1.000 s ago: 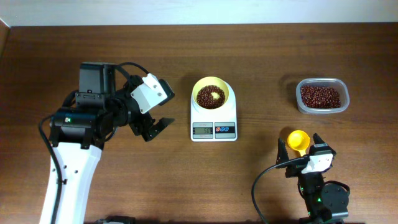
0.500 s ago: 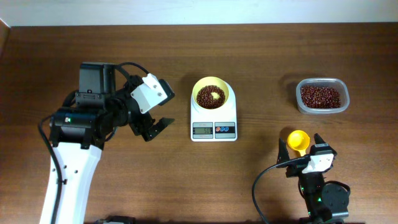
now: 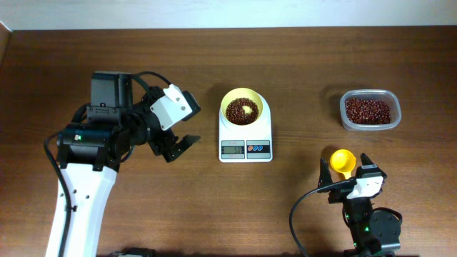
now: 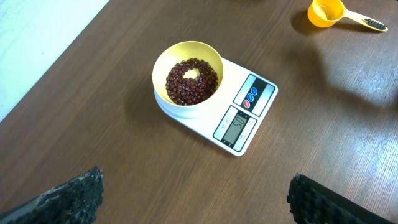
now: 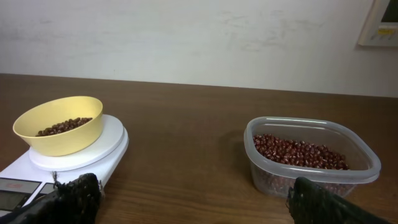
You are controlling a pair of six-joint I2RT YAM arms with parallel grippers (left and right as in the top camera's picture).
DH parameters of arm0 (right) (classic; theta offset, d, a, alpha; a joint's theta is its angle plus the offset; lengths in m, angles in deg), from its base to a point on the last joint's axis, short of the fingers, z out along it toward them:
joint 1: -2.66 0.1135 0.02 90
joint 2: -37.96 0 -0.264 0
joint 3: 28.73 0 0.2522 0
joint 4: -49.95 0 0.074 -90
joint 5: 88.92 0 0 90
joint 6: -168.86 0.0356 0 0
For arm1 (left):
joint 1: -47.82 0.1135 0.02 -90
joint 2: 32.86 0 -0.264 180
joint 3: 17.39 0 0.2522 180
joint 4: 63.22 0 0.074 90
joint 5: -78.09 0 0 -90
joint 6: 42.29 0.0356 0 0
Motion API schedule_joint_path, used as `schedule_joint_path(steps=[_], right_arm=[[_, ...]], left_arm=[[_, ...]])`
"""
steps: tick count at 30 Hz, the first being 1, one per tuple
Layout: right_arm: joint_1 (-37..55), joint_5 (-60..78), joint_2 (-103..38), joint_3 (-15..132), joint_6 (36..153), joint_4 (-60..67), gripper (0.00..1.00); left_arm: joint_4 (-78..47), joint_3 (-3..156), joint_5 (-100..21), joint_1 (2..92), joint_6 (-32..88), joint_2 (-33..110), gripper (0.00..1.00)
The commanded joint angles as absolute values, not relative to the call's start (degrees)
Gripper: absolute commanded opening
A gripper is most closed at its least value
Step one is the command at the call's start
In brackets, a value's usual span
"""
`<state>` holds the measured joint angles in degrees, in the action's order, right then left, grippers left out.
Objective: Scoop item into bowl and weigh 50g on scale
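Observation:
The pale-yellow bowl (image 3: 242,96) stands on the white scale (image 3: 245,148) at the table's middle, holding a layer of red-brown beans (image 3: 237,113) with a pale patch of bowl floor showing. My left gripper (image 3: 181,148) hovers open just left of the scale, nothing between its fingers; its wrist view looks down on the bowl (image 4: 161,93), the beans (image 4: 186,84) and the scale (image 4: 244,118). My right gripper (image 3: 344,164) hovers open at the front right, with the yellow scoop (image 3: 342,160) lying on the table below. More beans (image 3: 368,111) fill the clear tub (image 3: 370,94).
From the right wrist, the bowl (image 5: 59,140) and scale (image 5: 99,152) are at the left and the tub (image 5: 311,180) at the right, with bare wood between. The scoop (image 4: 326,11) also shows at the left wrist view's top. A white wall runs behind the table.

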<state>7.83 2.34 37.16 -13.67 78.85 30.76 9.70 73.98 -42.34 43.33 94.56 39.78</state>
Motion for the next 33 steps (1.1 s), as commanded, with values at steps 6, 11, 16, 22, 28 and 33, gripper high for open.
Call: schedule_joint_path(steps=[6,11,16,22,28,33], right_arm=[[7.42,1.44,37.75,-14.34,78.63,31.0,0.99],[7.42,1.44,37.75,-14.34,78.63,31.0,0.99],[7.42,1.44,37.75,-14.34,78.63,31.02,0.99],[7.42,1.44,37.75,-14.34,78.63,31.0,0.99],[7.42,1.44,37.75,-14.34,78.63,31.02,0.99],[7.42,1.44,37.75,-14.34,78.63,31.0,0.99]], left_arm=[[9.76,74.74,-42.54,43.2,93.99,39.43,0.99],[9.76,74.74,-42.54,43.2,93.99,39.43,0.99],[9.76,74.74,-42.54,43.2,93.99,39.43,0.99],[9.76,74.74,-42.54,43.2,93.99,39.43,0.99],[9.81,74.74,-42.52,42.83,94.01,38.82,0.99],[10.07,74.72,-42.45,42.81,93.99,38.53,0.99]])
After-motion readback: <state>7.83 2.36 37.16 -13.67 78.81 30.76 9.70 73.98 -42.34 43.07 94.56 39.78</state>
